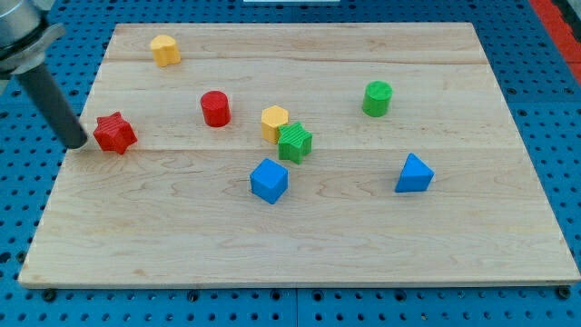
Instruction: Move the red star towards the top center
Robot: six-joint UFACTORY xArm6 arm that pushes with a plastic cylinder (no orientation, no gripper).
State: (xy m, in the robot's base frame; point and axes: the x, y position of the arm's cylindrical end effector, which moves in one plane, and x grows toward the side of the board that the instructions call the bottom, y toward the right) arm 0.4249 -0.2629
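Observation:
The red star (114, 133) lies near the wooden board's (300, 245) left edge, at mid height. My tip (77, 143) stands just to the star's left, very close to it or touching; I cannot tell which. The dark rod slants up to the view's top left corner.
A red cylinder (215, 108) stands right of the star. A yellow block (165, 50) is at the top left. A yellow block (274, 122) touches a green star (295, 143) near the middle. A blue cube (269, 180), a blue triangular block (414, 174) and a green cylinder (378, 98) lie further right.

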